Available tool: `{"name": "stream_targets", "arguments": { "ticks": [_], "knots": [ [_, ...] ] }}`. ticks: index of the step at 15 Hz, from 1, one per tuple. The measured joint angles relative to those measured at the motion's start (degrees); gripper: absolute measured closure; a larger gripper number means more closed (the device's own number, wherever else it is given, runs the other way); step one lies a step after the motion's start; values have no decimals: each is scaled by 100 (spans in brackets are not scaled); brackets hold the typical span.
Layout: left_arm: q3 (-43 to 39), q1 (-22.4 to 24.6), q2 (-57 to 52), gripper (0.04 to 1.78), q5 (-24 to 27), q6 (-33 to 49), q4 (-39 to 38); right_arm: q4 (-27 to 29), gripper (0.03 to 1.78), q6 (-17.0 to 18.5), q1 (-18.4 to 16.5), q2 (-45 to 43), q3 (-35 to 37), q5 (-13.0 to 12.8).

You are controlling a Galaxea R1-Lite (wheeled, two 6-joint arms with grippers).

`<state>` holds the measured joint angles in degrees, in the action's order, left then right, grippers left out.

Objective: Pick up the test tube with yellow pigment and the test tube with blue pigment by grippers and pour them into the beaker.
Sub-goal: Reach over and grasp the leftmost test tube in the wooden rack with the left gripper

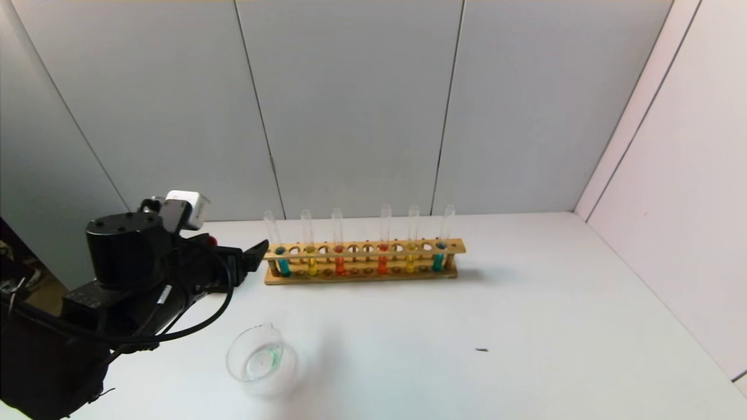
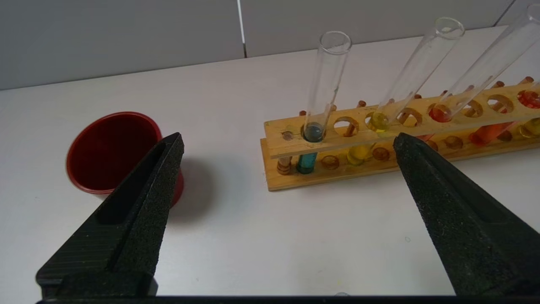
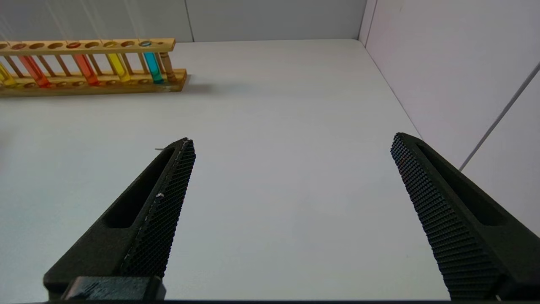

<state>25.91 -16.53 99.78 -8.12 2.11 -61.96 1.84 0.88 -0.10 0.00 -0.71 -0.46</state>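
At the far left of the white table (image 1: 525, 326), the left gripper (image 2: 287, 139) is raised with its two black textured fingers (image 2: 139, 211) spread wide apart and nothing between them. Just past its left finger stands a dark red opaque cup (image 2: 109, 152), hidden behind the arm in the head view. In front of the robot, near the table's front edge, sits the small clear glass beaker (image 1: 261, 360), with its pouring lip turned to the back and a bit of greenish liquid at the bottom.

Behind it, the long wooden rack (image 1: 362, 261) lies across the table from left to right, parallel to the back wall. Six slender glass tubes stand in it, mouths up, long axes nearly vertical. From the left: the test tube with blue pigment (image 1: 282, 251), closest to the left gripper; the test tube with yellow pigment (image 1: 310, 248); two tubes with orange-red liquid (image 1: 339, 251); a second yellow tube (image 1: 411, 248); a second teal tube (image 1: 439, 248) at the right end. Several holes between them are empty.

Right of the rack the table is bare up to the pale side wall (image 1: 688, 204), except a small dark speck (image 1: 481, 350). The right gripper (image 3: 293, 143) does not show in the head view; its own camera shows its fingers wide apart above this open part, well apart from the rack.
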Motion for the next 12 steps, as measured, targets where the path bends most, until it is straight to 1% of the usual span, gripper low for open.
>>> {"name": "stream_targets", "arguments": {
  "ticks": [3, 7, 12],
  "knots": [
    [311, -116, 397, 7, -26, 10, -2, 0, 11, -2, 0, 0, 0, 2],
    [586, -130, 730, 7, -144, 80, -5, 0, 11, 0, 0, 0, 0, 2],
    [892, -130, 1084, 7, -122, 116, -27, 0, 11, 0, 0, 0, 0, 2]
  ]
}}
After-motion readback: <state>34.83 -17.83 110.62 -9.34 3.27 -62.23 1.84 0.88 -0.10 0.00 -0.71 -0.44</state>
